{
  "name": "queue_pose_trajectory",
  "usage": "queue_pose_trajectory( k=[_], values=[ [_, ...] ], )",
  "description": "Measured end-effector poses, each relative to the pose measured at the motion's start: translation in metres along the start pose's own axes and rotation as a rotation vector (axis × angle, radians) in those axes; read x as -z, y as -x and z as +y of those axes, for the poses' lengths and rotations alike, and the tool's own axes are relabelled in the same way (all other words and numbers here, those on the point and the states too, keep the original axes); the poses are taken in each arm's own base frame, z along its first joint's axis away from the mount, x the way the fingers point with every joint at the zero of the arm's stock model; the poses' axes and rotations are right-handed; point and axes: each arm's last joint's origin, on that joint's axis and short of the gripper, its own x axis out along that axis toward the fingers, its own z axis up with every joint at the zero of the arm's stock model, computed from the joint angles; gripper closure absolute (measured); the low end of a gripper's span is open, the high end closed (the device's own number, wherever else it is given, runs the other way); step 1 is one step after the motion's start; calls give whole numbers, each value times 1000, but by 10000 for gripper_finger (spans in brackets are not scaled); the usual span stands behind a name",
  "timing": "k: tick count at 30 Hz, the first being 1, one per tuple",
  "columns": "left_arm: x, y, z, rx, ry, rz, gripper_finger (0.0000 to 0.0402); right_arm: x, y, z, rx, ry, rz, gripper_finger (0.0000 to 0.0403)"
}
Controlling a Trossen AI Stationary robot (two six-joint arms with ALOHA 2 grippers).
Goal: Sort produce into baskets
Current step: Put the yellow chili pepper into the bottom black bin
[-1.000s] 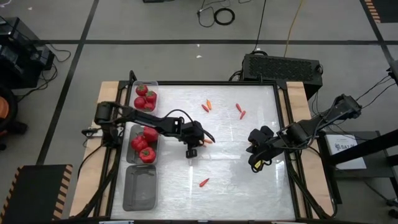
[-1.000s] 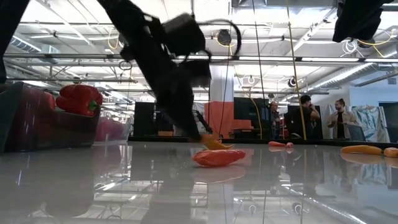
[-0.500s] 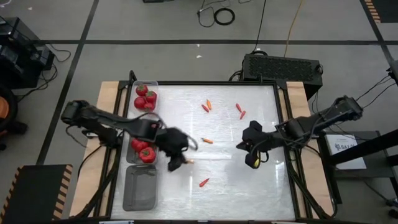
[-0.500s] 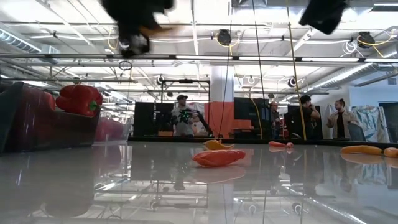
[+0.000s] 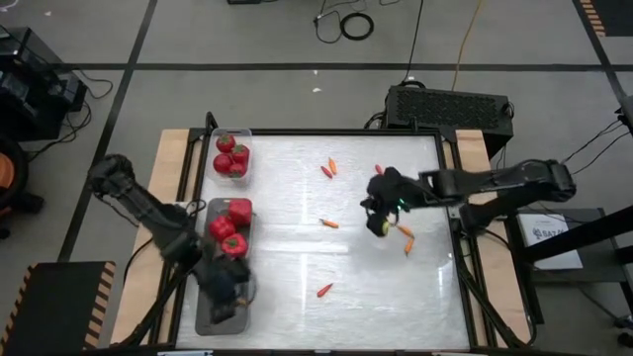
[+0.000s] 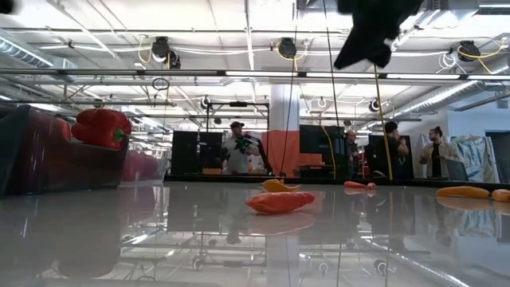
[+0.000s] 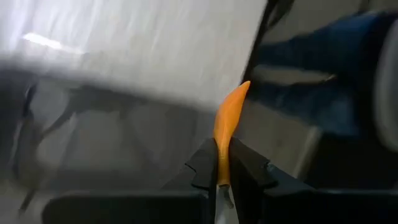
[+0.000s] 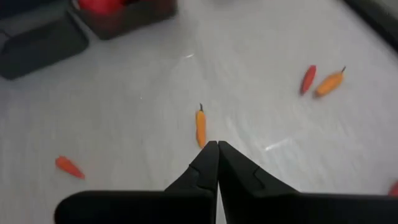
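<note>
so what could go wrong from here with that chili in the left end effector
1. The left end effector pinches the orange chili only at one end, so most of it sticks out; it could slip or swing loose before release.
2. The left end effector hangs over the empty tray, near its wall; a release here might land the chili on the rim or outside.
3. The right end effector is shut above another orange chili; lowered like that, it would likely nudge it rather than grasp it.

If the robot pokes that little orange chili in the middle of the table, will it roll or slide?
The orange chili looks thin and small, so it is probably very light. It lies flat on the glossy table, so it would likely slide or spin. Its tapered shape suggests it would curve rather than roll straight.
</note>
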Motion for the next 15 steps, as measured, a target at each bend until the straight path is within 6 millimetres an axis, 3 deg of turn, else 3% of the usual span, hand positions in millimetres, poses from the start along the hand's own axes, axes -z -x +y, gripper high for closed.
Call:
queue_pose_trajectory(
  k=[5, 9, 15],
  values=[
    [34, -3, -4, -105, -21, 5, 366, -12, -28, -27, -30, -97, 60, 401],
    [56, -7, -4, -173, -35, -3, 365, -15, -51, -53, 46, -174, 108, 401],
    [76, -15, 0, -297, -9, 23, 365, -4, -72, -106, 219, -335, 283, 377]
  ],
)
